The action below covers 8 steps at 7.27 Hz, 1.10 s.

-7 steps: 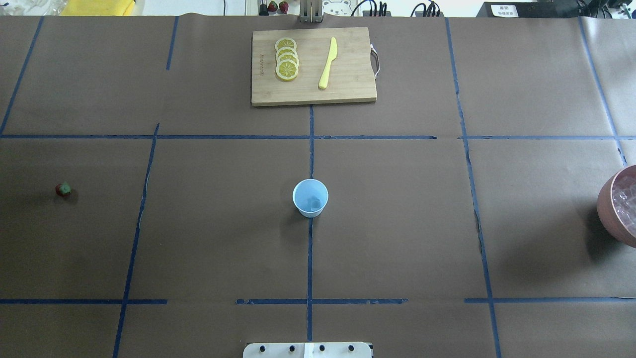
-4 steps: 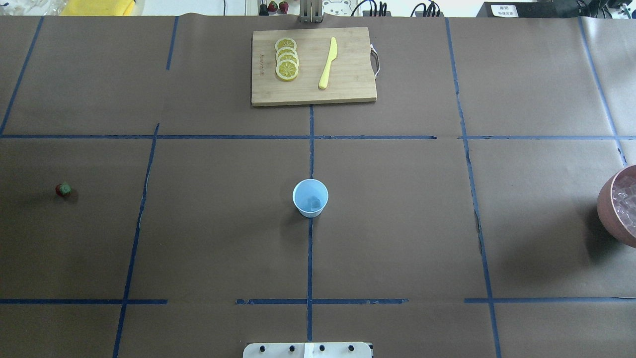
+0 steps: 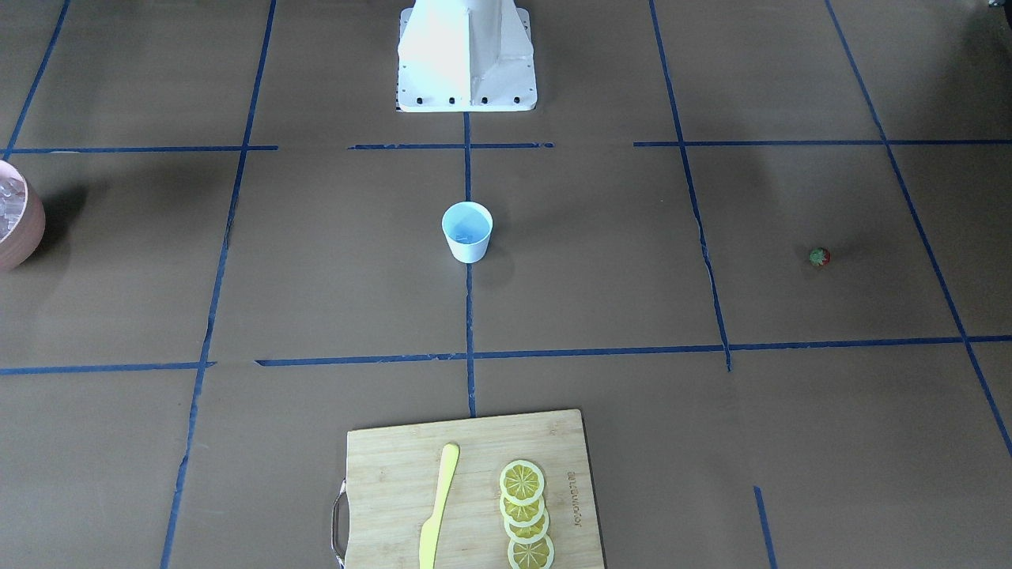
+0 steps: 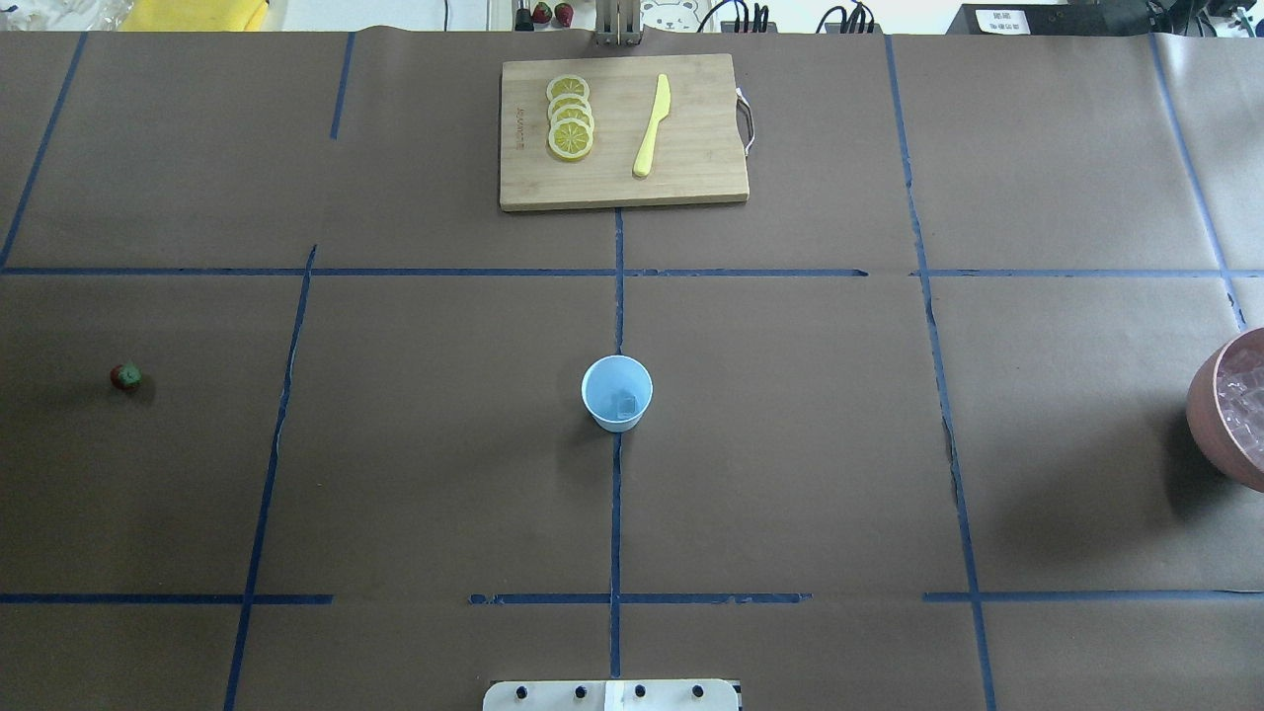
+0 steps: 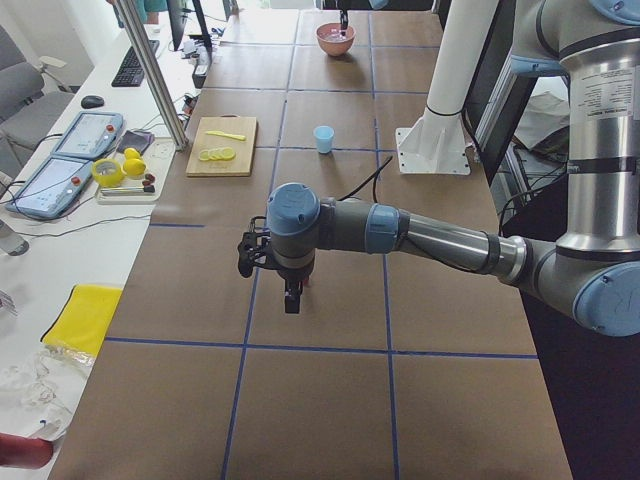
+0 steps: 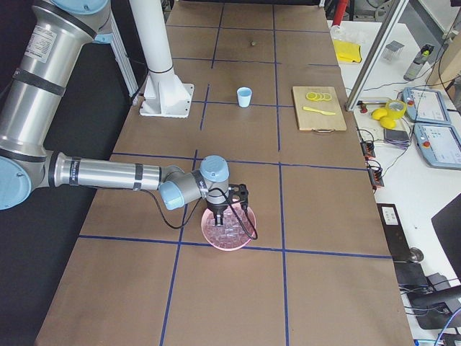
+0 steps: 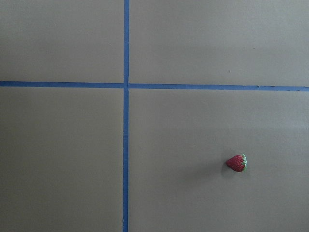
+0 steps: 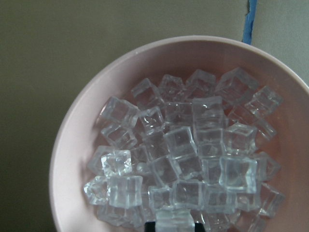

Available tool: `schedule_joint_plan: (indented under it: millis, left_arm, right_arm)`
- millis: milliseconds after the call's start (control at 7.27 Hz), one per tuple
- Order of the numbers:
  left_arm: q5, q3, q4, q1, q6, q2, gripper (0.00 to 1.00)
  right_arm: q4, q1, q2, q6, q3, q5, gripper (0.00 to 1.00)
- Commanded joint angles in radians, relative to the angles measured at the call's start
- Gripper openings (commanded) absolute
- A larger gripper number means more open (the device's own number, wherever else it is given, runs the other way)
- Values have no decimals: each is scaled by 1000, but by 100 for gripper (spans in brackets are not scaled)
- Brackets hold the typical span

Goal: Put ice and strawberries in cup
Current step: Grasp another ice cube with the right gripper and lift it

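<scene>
I am watching the left tool [image 5: 291, 300] hanging over the worktop [image 4: 415, 464], pointing down. Only the side camera is showing it, so I cannot tell whether it is open or closed. The strawberry [image 7: 236, 163] is lying on the worktop beneath it, though not straight under. In the left wrist camera it is sitting toward the lower right of centre, on its side. Its long axis is running across the picture, with the leafy end pointing right. I am judging that the coming move turns on that offset. The tool needs shifting that way and lining up across the strawberry's short width before going down. This arm is by far the nearer one to the strawberry.

The cup [image 4: 617, 393] is standing upright between the two tools and well apart from both, with one ice cube [image 4: 626, 403] already lying in it.

The right tool [image 6: 229, 209] is hanging directly over the bowl [image 8: 72, 145], close above the heap of ice [image 8: 186, 145]. A dark sliver is showing at the bottom edge of the right wrist camera with a cube against it, and this tool is most likely gripping it.
</scene>
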Motion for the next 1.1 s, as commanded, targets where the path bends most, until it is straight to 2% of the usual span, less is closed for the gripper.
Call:
schedule_joint_plan:
  millis: [0, 275, 413, 688, 963]
  left_arm:
    - [0, -2, 0, 0, 0, 1, 100]
    - [0, -2, 0, 0, 0, 1, 100]
    - [0, -2, 0, 0, 0, 1, 100]
    - [0, -1, 2, 0, 0, 1, 100]
    - [0, 2, 2, 0, 0, 1, 100]
  right_arm:
    - [-9, 10, -36, -1, 86, 9, 0]
    - [-18, 61, 21, 2, 101, 9, 0]
    - [-103, 68, 94, 2, 113, 9, 0]
    - [-490, 62, 383, 12, 170, 9, 0]
    - [-875, -40, 722, 27, 170, 1, 0]
